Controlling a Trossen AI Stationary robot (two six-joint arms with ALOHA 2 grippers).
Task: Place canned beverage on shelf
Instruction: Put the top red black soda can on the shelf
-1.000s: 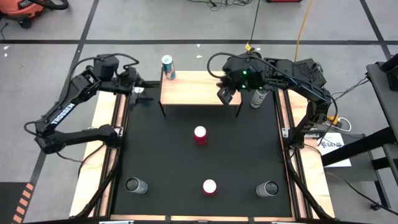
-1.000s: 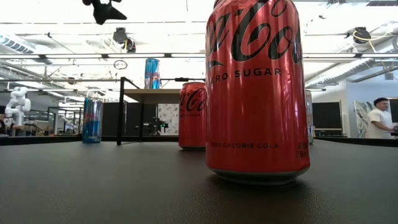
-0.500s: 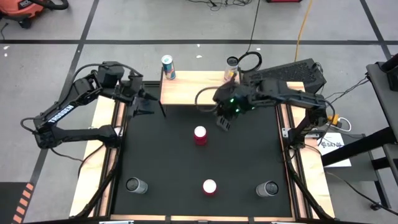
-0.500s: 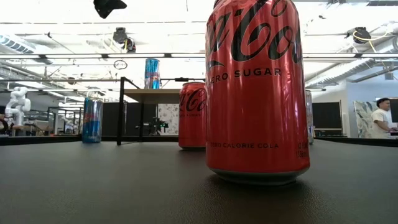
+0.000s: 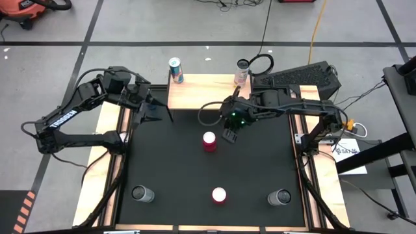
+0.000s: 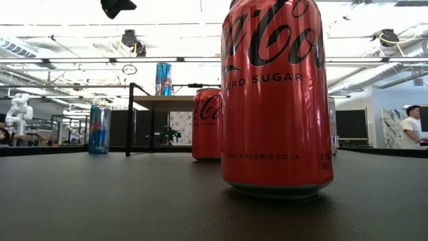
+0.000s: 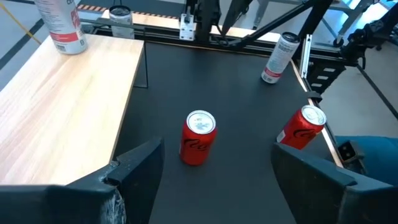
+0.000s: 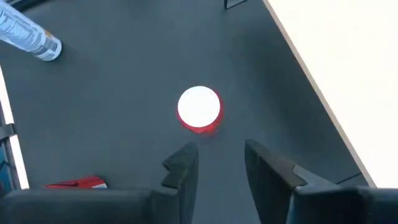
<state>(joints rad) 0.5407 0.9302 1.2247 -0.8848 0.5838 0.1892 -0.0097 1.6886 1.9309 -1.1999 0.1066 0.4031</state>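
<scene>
The right gripper [image 5: 229,135] hangs over the black surface [image 5: 162,169], just in front of the shelf [image 5: 201,94], with its jaws slightly spread and holding nothing. The likely target, a red cola can [image 5: 209,141], stands upright just beside those jaws, toward the surface's centre and a little toward the front edge; in the right wrist view its pale lid [image 8: 199,107] sits directly ahead of the two dark fingers [image 8: 182,167]. The can's long axis is vertical, so a side grasp appears to require a wider jaw opening and a descent around the can body. The right arm is clearly nearer to this can. The left gripper [image 5: 153,109] waits at the shelf's left end, jaws spread wide and empty, well apart from the can. Already on the shelf are a blue can [image 5: 175,69] at the rear left corner and a silver can [image 5: 242,70] at the rear right; the board between them is free. A second red can [image 5: 219,195] and two silver cans [image 5: 141,194] [image 5: 280,197] stand near the front edge, clear of the approach. The shelf's black front leg [image 5: 249,116] stands near the right arm, and lifting the can to the board could bring the arm against it.
</scene>
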